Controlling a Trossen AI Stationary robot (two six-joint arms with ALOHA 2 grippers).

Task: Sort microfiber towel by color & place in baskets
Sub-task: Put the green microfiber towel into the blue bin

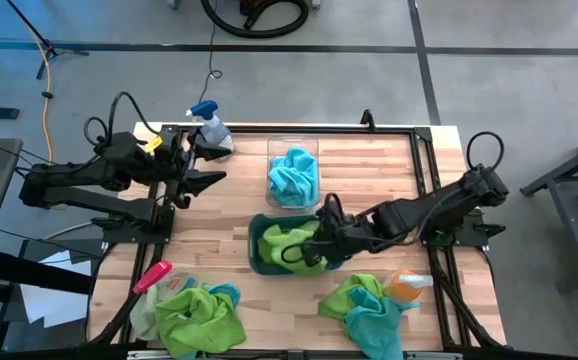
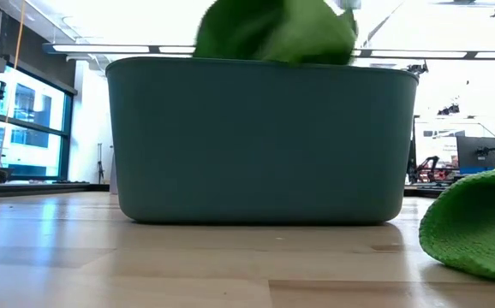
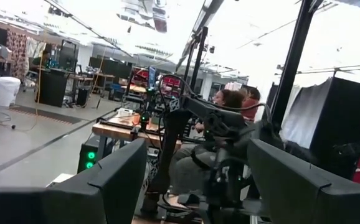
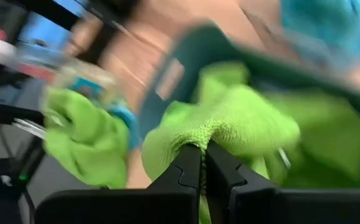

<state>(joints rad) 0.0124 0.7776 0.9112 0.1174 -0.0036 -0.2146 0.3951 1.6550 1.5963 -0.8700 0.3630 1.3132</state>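
My right gripper is over the dark teal bin, shut on a lime green towel that also shows above the bin's rim in the low view. The clear narrow bin behind it holds turquoise towels. Two mixed heaps of green and turquoise towels lie near the front edge, one left and one right. My left gripper is open and empty at the table's far left; its fingers show in the left wrist view. My right gripper pinches a bunched fold of the lime green towel between its two fingertips. The towel spreads out beyond the fingers over the teal bin, and it stands above the bin's rim.
A spray bottle with a blue trigger stands at the far left corner. A pink-handled brush lies beside the left heap. An orange and clear object lies by the right heap. People sit in the room beyond the table.
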